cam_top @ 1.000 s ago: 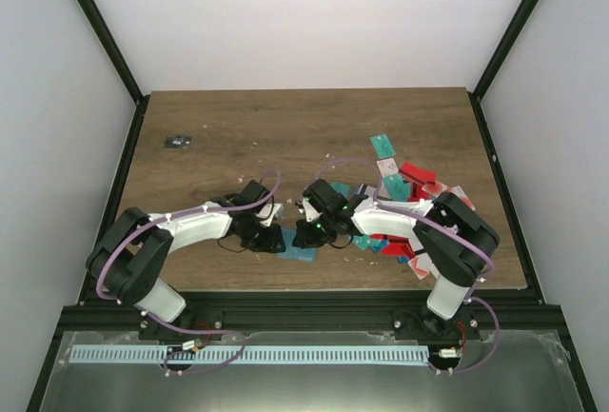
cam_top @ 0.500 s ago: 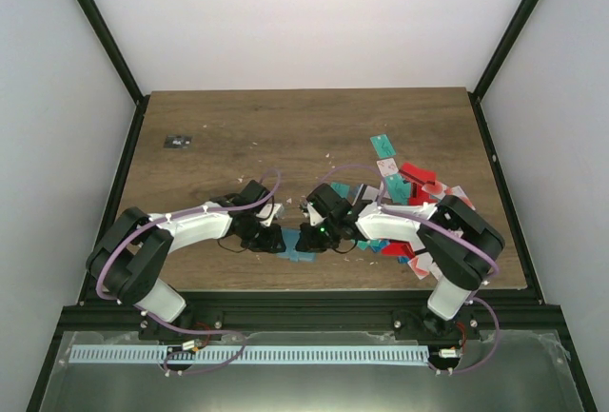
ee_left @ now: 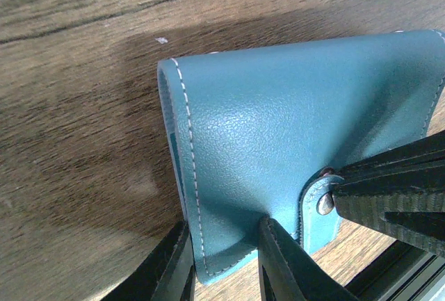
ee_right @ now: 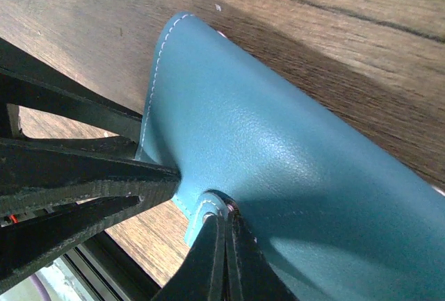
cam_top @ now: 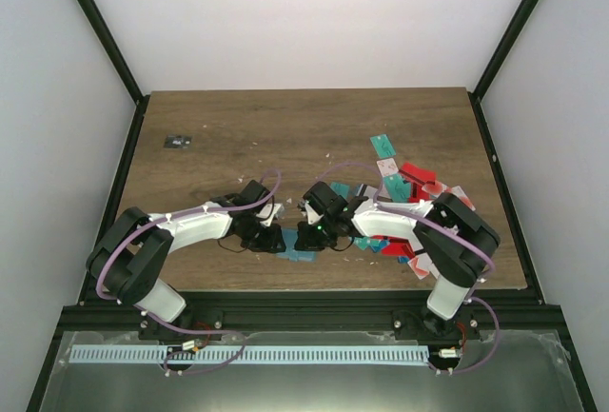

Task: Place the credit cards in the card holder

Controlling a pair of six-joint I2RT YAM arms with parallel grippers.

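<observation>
- Near edge, centre: the left claw and the right claw meet tip to tip over the holder.
- The holder is teal leather with white stitching, on the table just in from its near edge. It sits in the same spot as a second ago.
- Left wrist view: the left claw is set narrow, its two fingers straddling the holder's near corner but not gripping it.
- No change on that left arm from a second ago; same pose, same opening.
- Right wrist view: the right claw is fully closed, its tips pinching the tab with the metal snap, at the edge of the holder.
- The left wrist view shows that pinch from the other side: dark ribbed fingers on the tab.
- The one change is that the right wrist has crept a touch left since a second ago.
- Right of the claws, running toward the far side: the cards, a loose pile of teal, red and pink, lying as before.
- Far left, well apart from everything: a small black object, unmoved.
</observation>
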